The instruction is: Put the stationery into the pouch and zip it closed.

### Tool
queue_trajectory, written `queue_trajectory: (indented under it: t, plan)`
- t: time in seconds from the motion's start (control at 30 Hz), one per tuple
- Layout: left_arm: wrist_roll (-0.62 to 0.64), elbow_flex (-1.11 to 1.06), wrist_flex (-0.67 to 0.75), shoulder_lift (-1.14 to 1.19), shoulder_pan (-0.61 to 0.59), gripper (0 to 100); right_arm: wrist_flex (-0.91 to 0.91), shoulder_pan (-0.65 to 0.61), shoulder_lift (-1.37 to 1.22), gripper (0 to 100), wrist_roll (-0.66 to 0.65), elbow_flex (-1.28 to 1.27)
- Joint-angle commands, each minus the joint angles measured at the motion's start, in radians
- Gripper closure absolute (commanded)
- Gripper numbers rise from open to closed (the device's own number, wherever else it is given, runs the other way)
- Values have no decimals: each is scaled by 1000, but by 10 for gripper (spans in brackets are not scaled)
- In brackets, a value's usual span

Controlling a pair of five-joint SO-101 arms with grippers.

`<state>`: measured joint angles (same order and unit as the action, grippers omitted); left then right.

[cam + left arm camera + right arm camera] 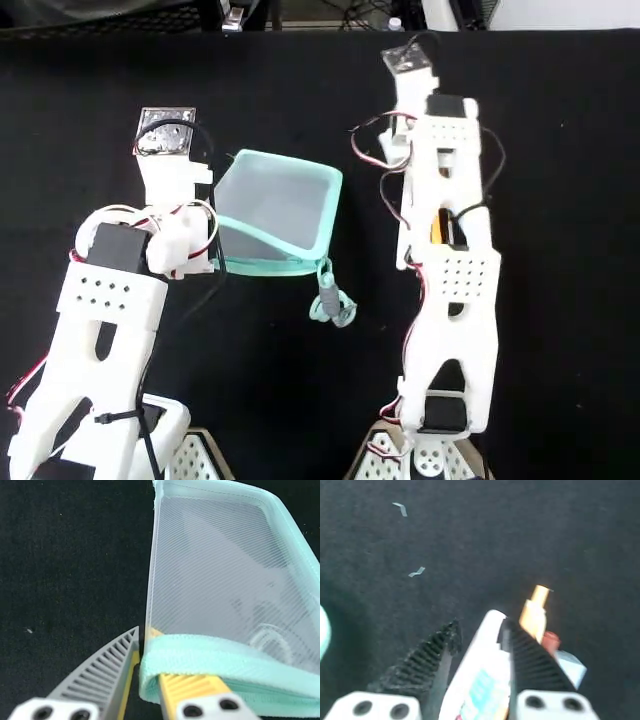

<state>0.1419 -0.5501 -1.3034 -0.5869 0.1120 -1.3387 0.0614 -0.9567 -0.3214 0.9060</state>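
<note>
The translucent pouch (pixel 275 205) with teal trim stands on the black table, its mouth held open. My left gripper (pixel 205 258) is shut on the pouch's near-left rim. In the left wrist view the gripper (pixel 145 632) has its yellow finger (pixel 187 685) under the teal trim (pixel 210 660) and its grey finger (pixel 107 667) outside. The zip pull with a teal loop (pixel 331 300) hangs at the pouch's near-right corner. My right gripper (pixel 480 625) is part open around a white stationery item (pixel 480 670) with teal print. An orange-tipped piece (pixel 535 611) and a red part (pixel 550 641) show just beyond it.
The right arm (pixel 445 270) stretches up the table to the right of the pouch, with an orange patch (pixel 438 228) showing through its frame. Small paper scraps (pixel 416 572) lie on the black cloth. The table's far edge runs along the top of the high view.
</note>
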Motion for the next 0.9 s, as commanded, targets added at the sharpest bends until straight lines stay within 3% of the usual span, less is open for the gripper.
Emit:
queue_trajectory:
  t: [0.0,0.1,0.87]
  plan:
    - [12,-7,6,3,-19,970,-66,11,18,789,-3,120]
    - [12,-8,6,3,-19,970,-75,12,16,825,-3,145]
    - [12,-12,6,5,-19,970,-87,-43,-248,832,-31,291]
